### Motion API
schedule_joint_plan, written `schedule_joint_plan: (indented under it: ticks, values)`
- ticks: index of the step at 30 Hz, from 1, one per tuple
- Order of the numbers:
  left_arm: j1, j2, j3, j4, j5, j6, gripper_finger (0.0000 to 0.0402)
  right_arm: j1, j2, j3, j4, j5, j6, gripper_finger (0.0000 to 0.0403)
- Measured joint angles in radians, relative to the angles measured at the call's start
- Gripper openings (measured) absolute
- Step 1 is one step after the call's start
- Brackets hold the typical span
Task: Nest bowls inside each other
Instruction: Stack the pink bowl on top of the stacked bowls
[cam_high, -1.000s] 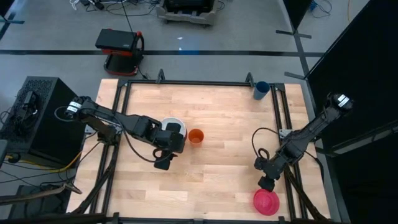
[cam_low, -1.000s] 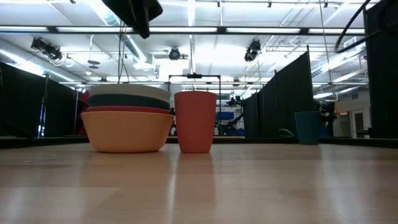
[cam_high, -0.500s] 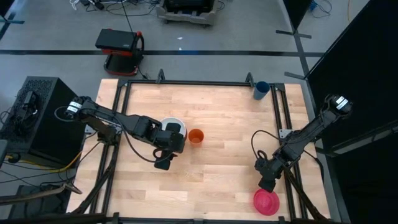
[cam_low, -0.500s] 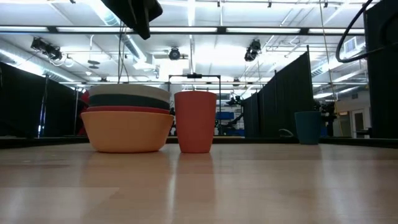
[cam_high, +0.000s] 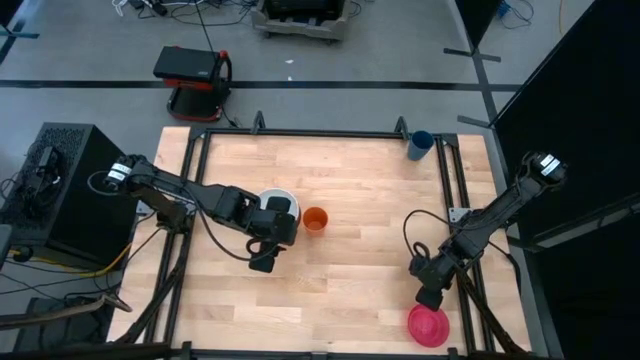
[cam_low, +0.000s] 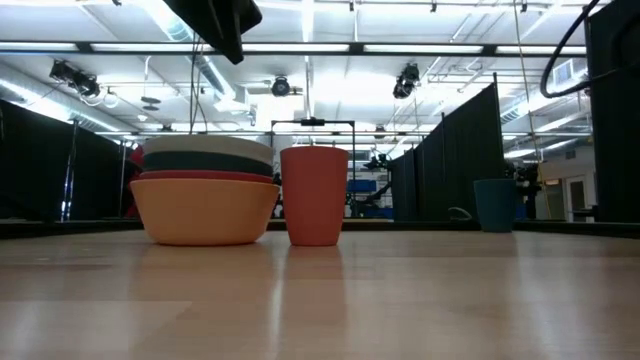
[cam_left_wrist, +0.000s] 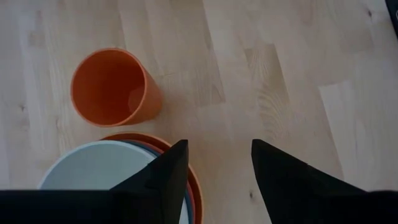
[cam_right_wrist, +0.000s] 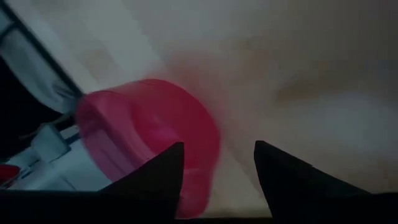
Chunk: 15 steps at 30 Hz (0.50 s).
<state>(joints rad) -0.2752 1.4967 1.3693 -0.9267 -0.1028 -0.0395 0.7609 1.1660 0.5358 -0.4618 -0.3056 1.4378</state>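
Your stack of nested bowls (cam_low: 204, 196) sits left of the table's (cam_high: 350, 280) middle, white on top, then teal, red and orange at the bottom. The small orange cup (cam_high: 315, 219) stands just to its right. The magenta bowl (cam_high: 428, 325) lies apart at the near right corner. Your left gripper (cam_left_wrist: 214, 171) hangs over the stack's near edge, jaws open and empty. Your right gripper (cam_right_wrist: 217, 171) hovers just beside the magenta bowl, jaws parted with nothing between them. A dark-blue cup (cam_high: 420, 145) stands at the far right corner.

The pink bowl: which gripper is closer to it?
Right. The right gripper hovers just beside the pink bowl, open. The left gripper is far across the table, near the bowl stack.
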Motion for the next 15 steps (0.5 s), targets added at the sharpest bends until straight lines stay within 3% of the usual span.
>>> schedule_joint_plan:
  ticks: [6,15]
  values:
    - [0.0,0.0,0.0,0.008,-0.001,0.0,0.0165,0.0,0.0,0.0,0.113,0.025,-0.006,0.0181]
    - [0.0,0.0,0.0,0.01,-0.001,-0.007,0.0165,0.002,0.0,0.0,0.081,0.047,-0.005,0.0172]
